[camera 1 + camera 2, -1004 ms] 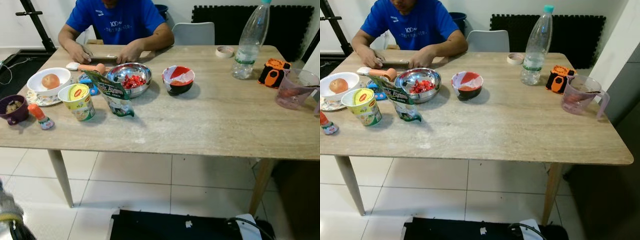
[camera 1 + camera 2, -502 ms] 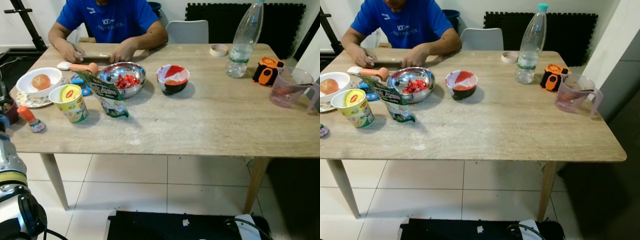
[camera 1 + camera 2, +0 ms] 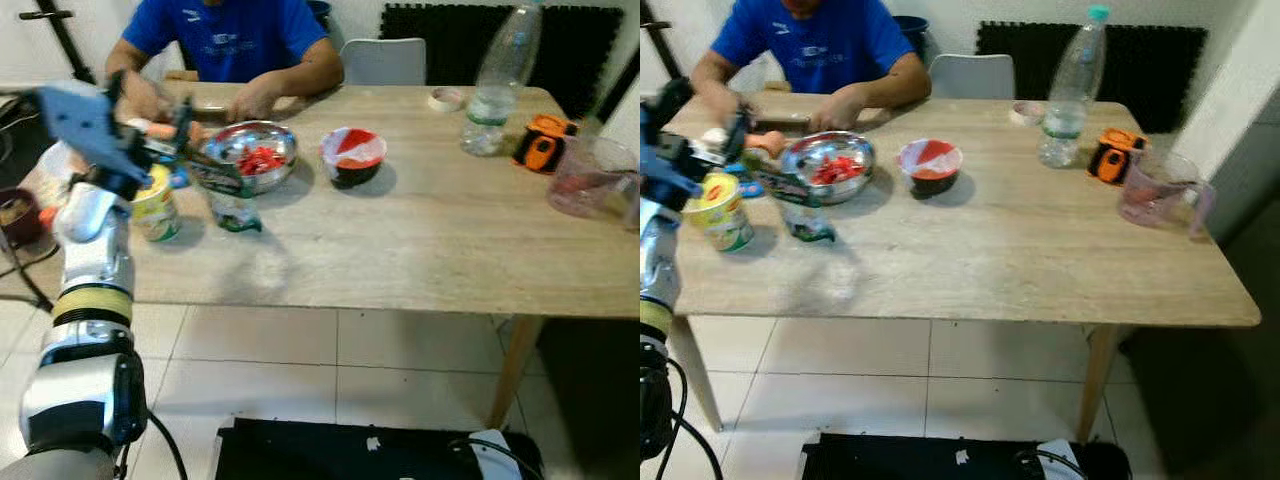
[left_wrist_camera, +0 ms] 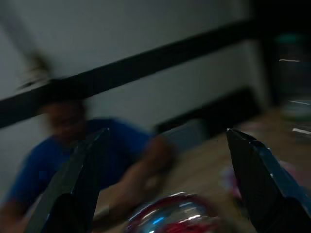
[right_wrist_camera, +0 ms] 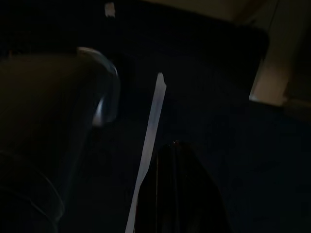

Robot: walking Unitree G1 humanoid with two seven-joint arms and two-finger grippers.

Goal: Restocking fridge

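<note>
My left end effector (image 3: pixel 150 100) had come up from my side within the last second — fingers apart, holding nothing — and hung over the bench (image 3: pixel 400 240). The cup (image 3: pixel 155 205) stood just below it, the pouch (image 3: pixel 225 190) and steel bowl (image 3: pixel 250 155) just beyond. The reach had begun; nothing was gripped. My right arm hung idle.

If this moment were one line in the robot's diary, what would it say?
left hand: open, raised over table's left end | near: noodle cup, steel bowl | holding: nothing
</note>
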